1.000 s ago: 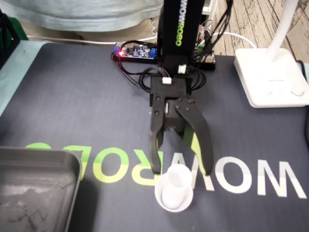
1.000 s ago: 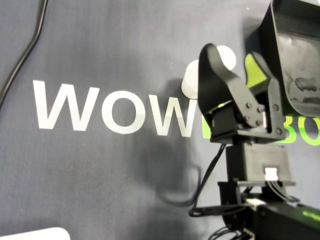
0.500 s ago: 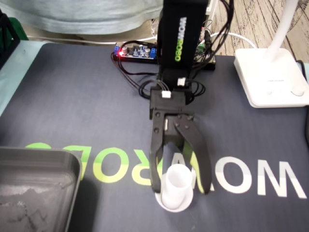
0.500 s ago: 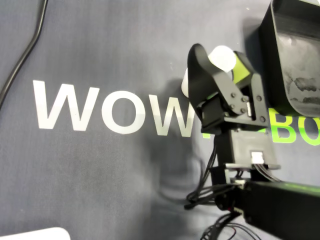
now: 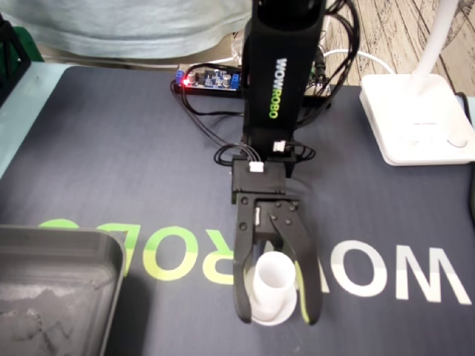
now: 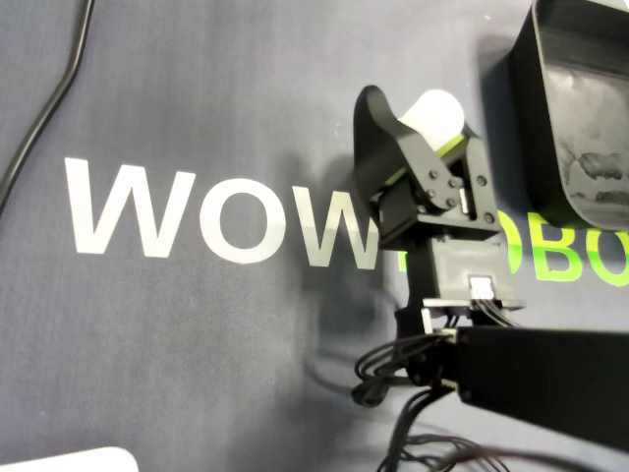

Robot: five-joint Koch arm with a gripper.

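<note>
A: Where is the white cup [image 5: 273, 276]?
B: Upright on the dark mat [image 5: 111, 170], right of the grey tray [image 5: 44, 248] in the fixed view.
A: And the claw [image 5: 276, 317]?
B: Spread, 1 jaw on each side of the cup, close but not clearly gripping it.

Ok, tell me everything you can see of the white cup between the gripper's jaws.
The white cup is small, plain and matt, like paper or plastic. It tapers, narrow end up, wider rim on the dark mat, so it seems to stand upside down. It sits on the mat's lettering, right of the grey tray in the fixed view. The open gripper straddles it, a jaw close on each side; contact cannot be told.
</note>
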